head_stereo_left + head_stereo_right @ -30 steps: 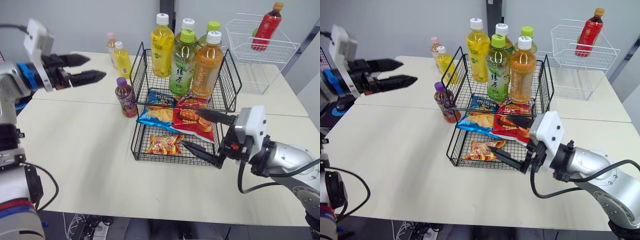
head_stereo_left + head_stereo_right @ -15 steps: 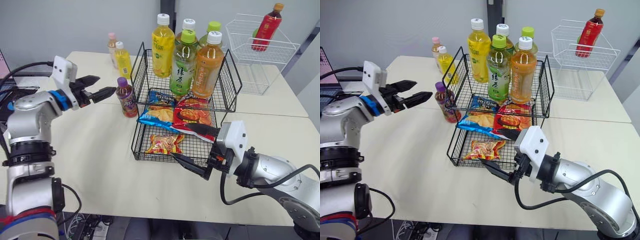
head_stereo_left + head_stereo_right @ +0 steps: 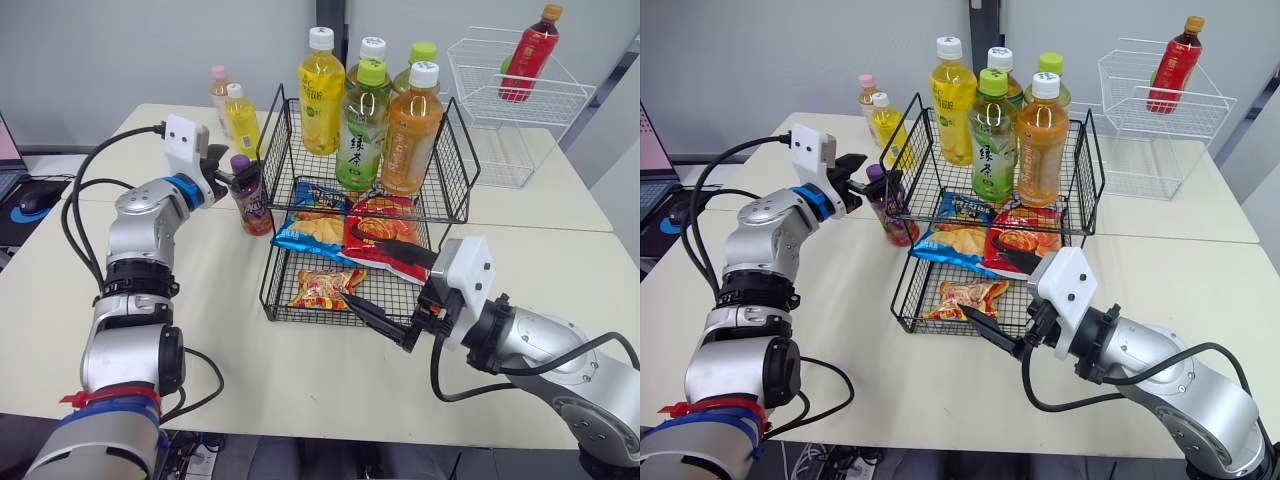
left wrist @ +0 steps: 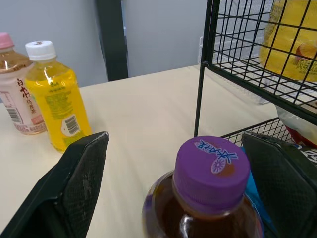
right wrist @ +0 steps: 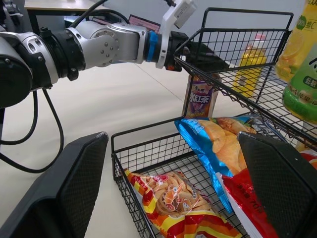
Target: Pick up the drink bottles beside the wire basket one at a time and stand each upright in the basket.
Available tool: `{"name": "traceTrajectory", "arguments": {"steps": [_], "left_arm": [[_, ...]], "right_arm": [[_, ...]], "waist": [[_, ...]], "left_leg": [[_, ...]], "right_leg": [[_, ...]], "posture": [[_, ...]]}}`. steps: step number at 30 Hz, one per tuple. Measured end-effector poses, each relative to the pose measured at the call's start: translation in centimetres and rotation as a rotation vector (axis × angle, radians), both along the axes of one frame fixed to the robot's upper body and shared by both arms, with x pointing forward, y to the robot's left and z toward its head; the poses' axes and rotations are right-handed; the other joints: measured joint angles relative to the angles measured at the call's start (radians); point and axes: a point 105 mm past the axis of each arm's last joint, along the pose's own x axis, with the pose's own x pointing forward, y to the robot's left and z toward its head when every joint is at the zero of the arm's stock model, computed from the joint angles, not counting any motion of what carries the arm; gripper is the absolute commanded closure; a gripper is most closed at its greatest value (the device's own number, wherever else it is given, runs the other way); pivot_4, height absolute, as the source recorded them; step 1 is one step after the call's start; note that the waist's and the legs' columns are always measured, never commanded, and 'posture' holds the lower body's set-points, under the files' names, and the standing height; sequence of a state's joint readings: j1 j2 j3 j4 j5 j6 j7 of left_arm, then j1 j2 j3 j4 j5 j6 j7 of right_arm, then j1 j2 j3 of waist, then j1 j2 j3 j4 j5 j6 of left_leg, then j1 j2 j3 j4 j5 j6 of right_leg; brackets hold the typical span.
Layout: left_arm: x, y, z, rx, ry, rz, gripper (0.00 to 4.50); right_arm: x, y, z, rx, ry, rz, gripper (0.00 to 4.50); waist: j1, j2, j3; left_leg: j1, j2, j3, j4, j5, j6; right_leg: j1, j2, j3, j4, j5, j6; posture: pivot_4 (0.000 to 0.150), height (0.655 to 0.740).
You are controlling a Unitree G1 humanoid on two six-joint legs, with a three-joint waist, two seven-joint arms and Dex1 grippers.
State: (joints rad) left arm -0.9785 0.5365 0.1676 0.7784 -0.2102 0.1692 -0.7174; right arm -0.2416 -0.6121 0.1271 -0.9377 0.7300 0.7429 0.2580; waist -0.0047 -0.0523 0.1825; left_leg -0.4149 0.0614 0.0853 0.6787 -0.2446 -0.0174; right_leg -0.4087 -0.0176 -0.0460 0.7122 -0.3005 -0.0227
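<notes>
Standing upright beside the basket (image 3: 280, 150), the purple-capped bottle (image 4: 210, 168) is bracketed at its neck by the wide-spread left gripper (image 4: 174, 139).

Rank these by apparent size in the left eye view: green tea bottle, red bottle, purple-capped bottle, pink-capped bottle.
1. green tea bottle
2. red bottle, though it stands farther back, so its true size is unsure
3. purple-capped bottle
4. pink-capped bottle, partly hidden

My right hand (image 5: 172, 141), fingers spread wide, faces the lower tier of the wire basket (image 5: 143, 129), which holds snack packets (image 5: 173, 198). Beyond it, the left hand (image 5: 200, 52) flanks the top of the purple-labelled bottle (image 5: 199, 96), upright on the desk (image 5: 109, 104).
</notes>
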Motion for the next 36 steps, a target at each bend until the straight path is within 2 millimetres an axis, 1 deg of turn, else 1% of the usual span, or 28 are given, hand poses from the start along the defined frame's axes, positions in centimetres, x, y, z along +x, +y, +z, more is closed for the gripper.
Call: {"name": "traceTrajectory", "arguments": {"steps": [2,5,9,13,19,22,24,26,30,31,34,36], "left_arm": [[0.2,-0.2,-0.2,-0.006,0.01,0.004,0.06],[0.3,-0.3,-0.4,-0.009,0.009,0.002,0.62],[0.3,-0.3,-0.4,-0.011,0.005,-0.002,1.87],[0.2,-0.5,-0.2,-0.017,0.001,-0.017,3.12],[-0.6,-0.5,-0.2,-0.037,0.0,-0.058,3.13],[-1.4,0.3,-0.1,-0.031,0.012,-0.072,3.13],[-2.0,0.9,0.7,-0.007,0.013,-0.08,3.13],[-2.8,1.2,2.2,0.019,-0.004,-0.106,3.13],[-5.0,1.8,6.7,0.105,-0.035,-0.192,3.13],[-5.3,1.9,8.1,0.116,-0.046,-0.203,3.13],[-6.3,2.0,12.8,0.127,-0.1,-0.229,3.13],[-7.1,2.0,16.3,0.105,-0.135,-0.248,3.13]], "right_arm": [[0.0,0.1,0.1,-0.001,-0.002,-0.001,0.0],[0.1,0.1,0.3,0.001,-0.008,-0.003,0.0],[0.1,0.1,0.5,0.001,-0.011,-0.013,0.0],[0.2,0.1,1.1,0.013,-0.03,-0.011,0.0],[0.4,-0.4,1.1,0.011,-0.028,-0.032,0.0],[0.6,-1.2,1.1,0.003,-0.036,-0.066,0.0],[0.5,-1.4,1.4,0.005,-0.044,-0.072,0.0],[0.4,-1.6,1.6,0.009,-0.047,-0.063,0.0],[-0.1,-2.1,2.4,0.019,-0.048,-0.03,0.0],[-0.2,-2.3,2.6,0.024,-0.051,-0.028,0.0],[-0.3,-2.6,2.9,0.017,-0.055,-0.013,0.0],[-0.3,-2.7,3.0,0.019,-0.054,-0.002,0.0]], "waist": [[0.0,0.0,0.0],[0.0,0.0,0.0],[0.0,0.0,0.0],[0.0,0.0,0.0],[0.0,0.0,0.0],[-0.002,0.0,0.0],[-0.002,0.0,0.0],[-0.001,0.0,0.0],[-0.001,-0.001,0.001],[-0.001,-0.001,0.001],[0.002,-0.001,0.001],[0.004,-0.001,0.001]], "left_leg": [[0.0,0.0,0.0,0.0,0.0,0.0],[0.0,0.0,0.0,0.0,0.0,0.0],[0.0,0.0,0.0,0.0,0.0,0.0],[0.0,0.0,0.0,0.0,0.0,0.0],[0.0,0.0,0.0,0.0,0.001,-0.003],[-0.001,0.0,0.0,0.0,0.002,-0.003],[-0.001,0.0,0.0,0.0,0.002,-0.003],[-0.001,0.0,0.0,0.0,0.002,-0.003],[-0.001,0.0,0.0,-0.001,0.001,-0.002],[-0.001,0.0,0.0,-0.001,0.001,-0.002],[-0.002,0.0,-0.001,0.0,0.0,0.0],[-0.002,-0.001,-0.001,-0.001,0.0,0.0]], "right_leg": [[0.0,0.0,0.0,0.0,0.0,0.0],[0.0,0.0,0.0,0.0,0.0,0.0],[0.0,0.0,0.0,0.0,0.0,0.0],[0.0,0.0,0.0,0.0,0.0,0.0],[0.0,0.0,0.0,0.0,0.0,0.0],[0.0,0.0,0.0,-0.001,0.0,0.0],[-0.001,0.0,0.0,0.0,0.0,0.0],[-0.001,0.0,0.0,-0.001,0.0,0.0],[-0.001,0.0,0.0,-0.001,0.0,0.0],[-0.001,0.0,0.0,-0.001,0.0,0.0],[-0.001,0.0,-0.001,-0.002,0.0,0.001],[-0.001,0.0,-0.001,-0.002,-0.003,0.005]], "posture": [[0.15,0.74],[0.15,0.74],[0.15,0.74],[0.15,0.74],[0.15,0.74],[0.15,0.74],[0.15,0.74],[0.15,0.74],[0.15,0.74],[0.15,0.74],[0.15,0.74],[0.15,0.74]]}}
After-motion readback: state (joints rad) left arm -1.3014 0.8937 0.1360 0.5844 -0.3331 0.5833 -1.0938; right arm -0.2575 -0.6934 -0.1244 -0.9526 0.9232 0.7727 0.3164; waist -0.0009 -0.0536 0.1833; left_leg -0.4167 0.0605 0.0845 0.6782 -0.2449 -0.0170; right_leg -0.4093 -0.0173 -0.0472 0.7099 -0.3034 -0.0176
